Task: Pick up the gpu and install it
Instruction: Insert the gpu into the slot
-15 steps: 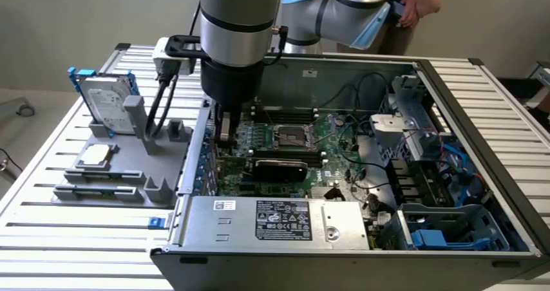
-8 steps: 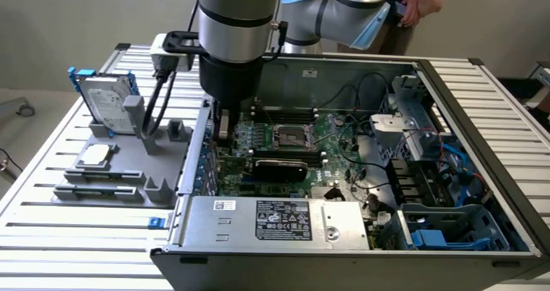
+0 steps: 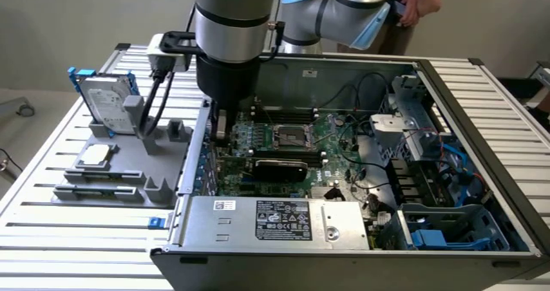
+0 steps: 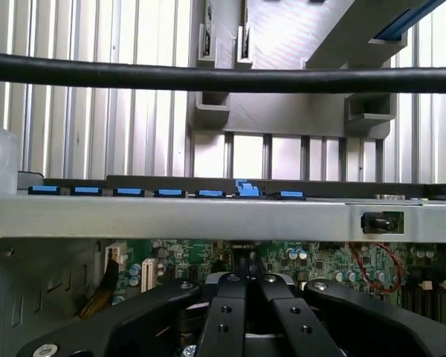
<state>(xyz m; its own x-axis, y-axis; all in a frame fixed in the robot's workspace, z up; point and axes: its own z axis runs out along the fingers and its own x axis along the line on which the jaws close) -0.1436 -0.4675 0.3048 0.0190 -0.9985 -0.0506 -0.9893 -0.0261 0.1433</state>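
Note:
The gpu (image 3: 280,168), a black-faced card, lies across the green motherboard (image 3: 331,140) inside the open computer case, below the CPU socket. My gripper (image 3: 221,129) reaches down into the case near its wall on the exterior view's left, beside the card's end on that side. In the wrist view my gripper (image 4: 247,281) is shut, its black fingers (image 4: 224,312) pressed together over the motherboard, just inside the case's metal wall (image 4: 208,217). I cannot tell whether the fingers touch the card.
A grey holder (image 3: 129,175) on the exterior view's left carries a hard drive (image 3: 110,103), a processor (image 3: 94,154) and memory sticks (image 3: 96,191). A silver power supply (image 3: 275,221) fills the left half of the case's near side. A person's hand (image 3: 421,4) is behind the arm.

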